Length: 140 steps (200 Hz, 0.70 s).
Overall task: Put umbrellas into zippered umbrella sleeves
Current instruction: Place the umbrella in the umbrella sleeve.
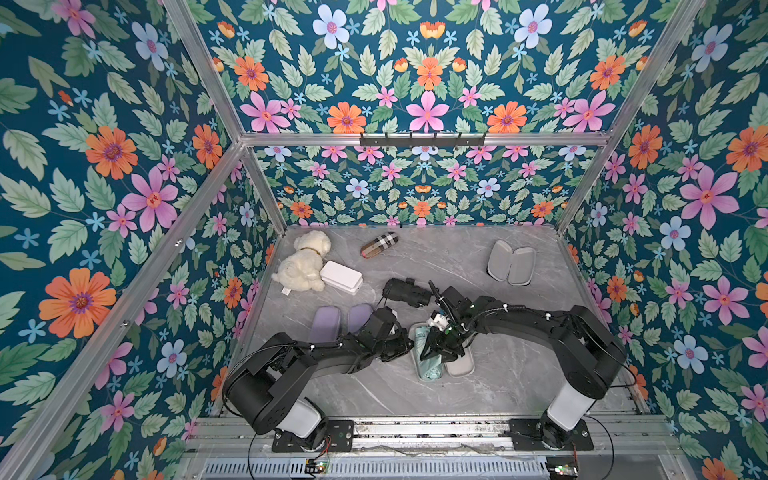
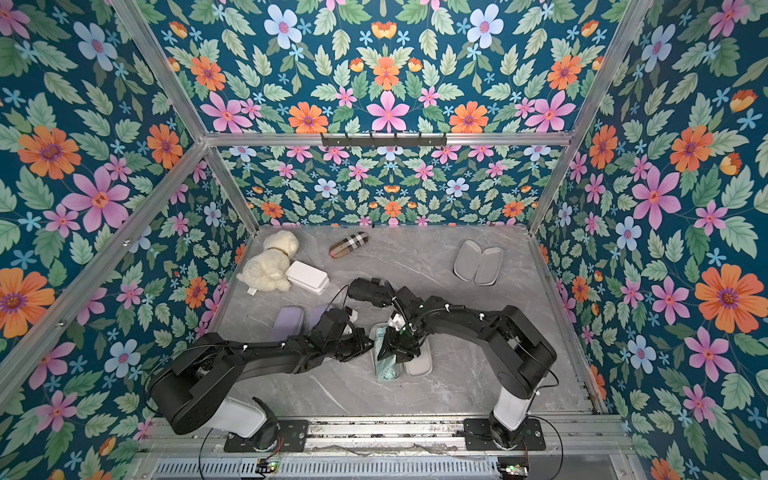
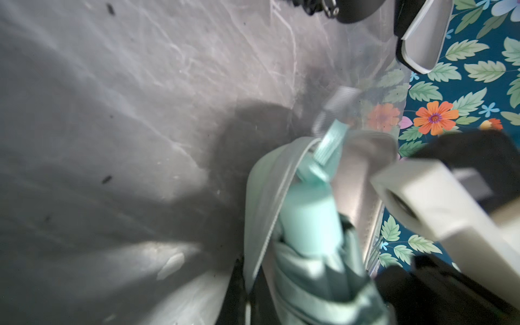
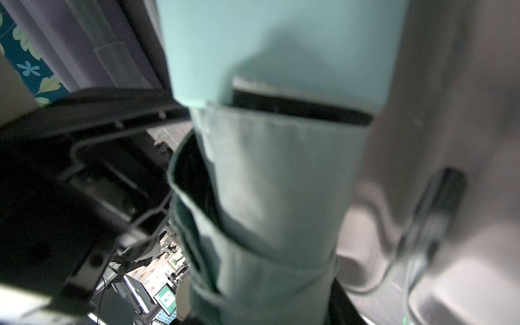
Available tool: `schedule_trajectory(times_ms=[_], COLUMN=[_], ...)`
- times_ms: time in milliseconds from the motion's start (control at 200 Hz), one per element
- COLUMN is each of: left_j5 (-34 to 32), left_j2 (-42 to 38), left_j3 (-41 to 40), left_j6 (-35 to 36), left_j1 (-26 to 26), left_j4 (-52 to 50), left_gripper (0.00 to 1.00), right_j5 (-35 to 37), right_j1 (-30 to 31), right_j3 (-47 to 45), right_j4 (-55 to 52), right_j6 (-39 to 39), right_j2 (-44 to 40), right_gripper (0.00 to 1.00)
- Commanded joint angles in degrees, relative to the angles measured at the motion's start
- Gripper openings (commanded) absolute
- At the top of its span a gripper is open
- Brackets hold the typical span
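Mint-green folded fabric umbrella lying in one half of the open mint-green clamshell zip sleeve, lower centre of a top view, the sleeve not yet closed or zipped; black folded umbrella loose on the grey marbled bench; open grey-lined sleeve, upper right, empty; two lavender oblong cases, contents hidden. Right end effector partly spread, pinching the mint umbrella; left end effector pressed together at the sleeve's rim, any hold on it uncertain.
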Motion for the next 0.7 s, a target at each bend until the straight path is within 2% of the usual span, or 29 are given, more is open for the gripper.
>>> schedule_trajectory(times_ms=[0,80,195,455,695], left_j5=[-1.3,-1.7,-1.4,-1.3,-1.4], left_j2=[-0.1,0.1,0.5,0.2,0.1], left_j3=[0.0,0.0,0.1,-0.5,-0.5], left_j6=[0.2,0.4,1.0,1.8,2.7], left_j1=[0.0,0.0,-0.2,-1.2,-2.2], left_j4=[1.5,2.1,3.3,3.9,3.4], left_gripper=[0.00,0.00,0.00,0.00,0.00], right_j5=[-4.4,-7.5,-13.3,-19.6,-15.0], right_j1=[0.4,0.9,1.7,-2.1,-8.0], right_j3=[-0.8,-3.1,-6.3,1.0,5.8], right_j4=[-5.2,-9.6,-8.2,-9.4,-12.1], right_j6=[-0.5,-2.3,-3.9,-14.8,-18.4], right_j2=[-5.8,-9.5,-11.1,2.0,9.7], right_gripper=[0.18,0.18,0.18,0.14,0.12])
